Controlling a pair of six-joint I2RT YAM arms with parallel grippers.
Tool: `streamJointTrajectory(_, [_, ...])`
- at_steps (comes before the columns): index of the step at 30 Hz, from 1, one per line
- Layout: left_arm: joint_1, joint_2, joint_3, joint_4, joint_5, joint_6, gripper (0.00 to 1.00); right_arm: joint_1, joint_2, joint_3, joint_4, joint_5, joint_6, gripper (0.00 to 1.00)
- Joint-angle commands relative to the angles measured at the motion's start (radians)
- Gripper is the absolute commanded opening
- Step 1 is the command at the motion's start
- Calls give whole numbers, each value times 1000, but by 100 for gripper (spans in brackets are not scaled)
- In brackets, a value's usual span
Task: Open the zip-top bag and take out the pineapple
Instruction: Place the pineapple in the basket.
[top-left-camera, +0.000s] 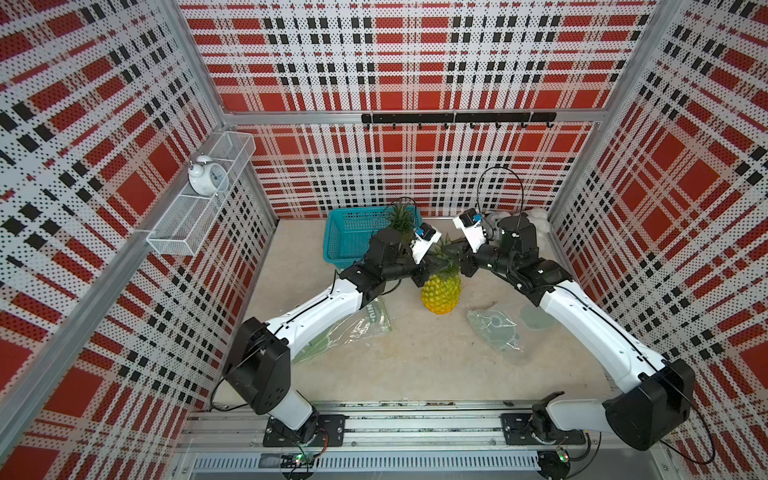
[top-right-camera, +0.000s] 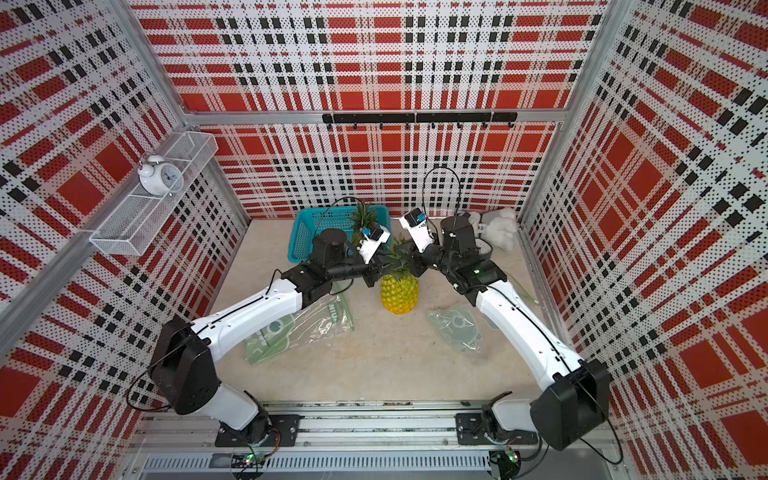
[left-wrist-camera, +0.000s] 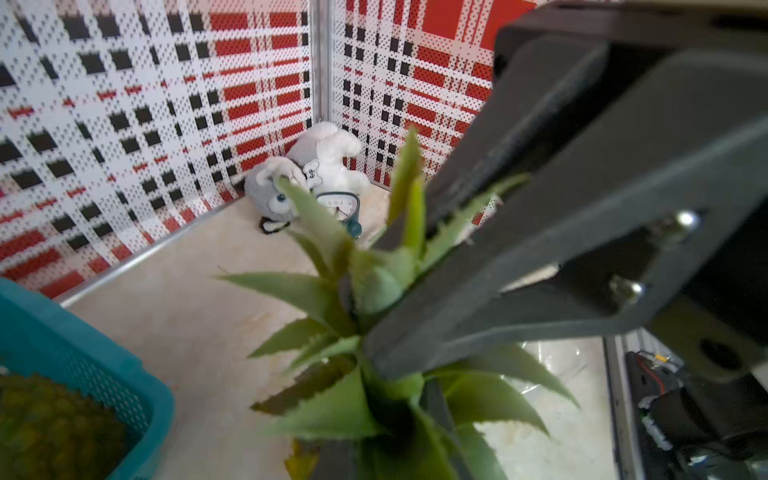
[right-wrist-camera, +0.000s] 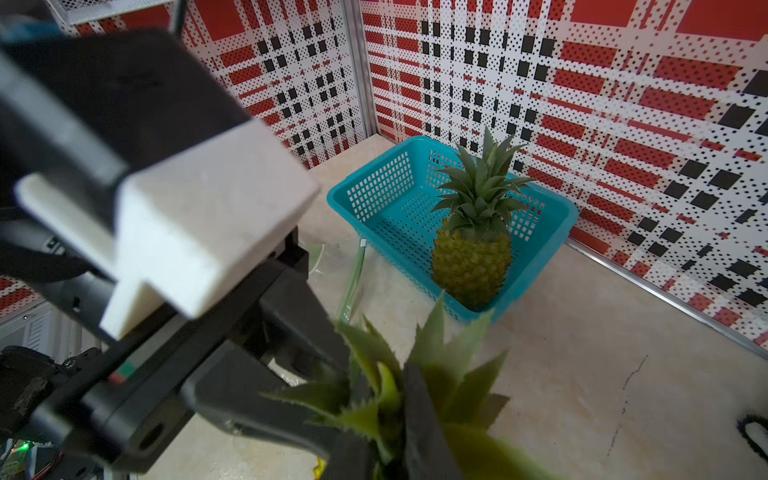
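Pineapple (top-left-camera: 441, 293): upright mid-tabletop, out of bag.
Left hand (top-left-camera: 419, 272): clamped on pineapple crown.
Right hand (top-left-camera: 459, 266): clamped on crown, opposite side.
Bag (top-left-camera: 353, 328): flat under left arm.

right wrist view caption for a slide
Both hands grip a pineapple's crown; second pineapple stands in the teal basket.

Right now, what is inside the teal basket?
One greenish pineapple stands upright inside the teal basket. The left arm covers part of the basket in both top views; nothing else shows inside.
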Motion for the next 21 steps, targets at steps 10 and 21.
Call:
streamJointTrajectory(10, [10, -87, -74, 153, -154, -75, 0, 20, -86, 32, 144, 103, 6, 46])
streamJointTrajectory(21, [94, -249, -129, 193, -342, -115, 0, 17, -238, -60, 213, 463, -18, 71])
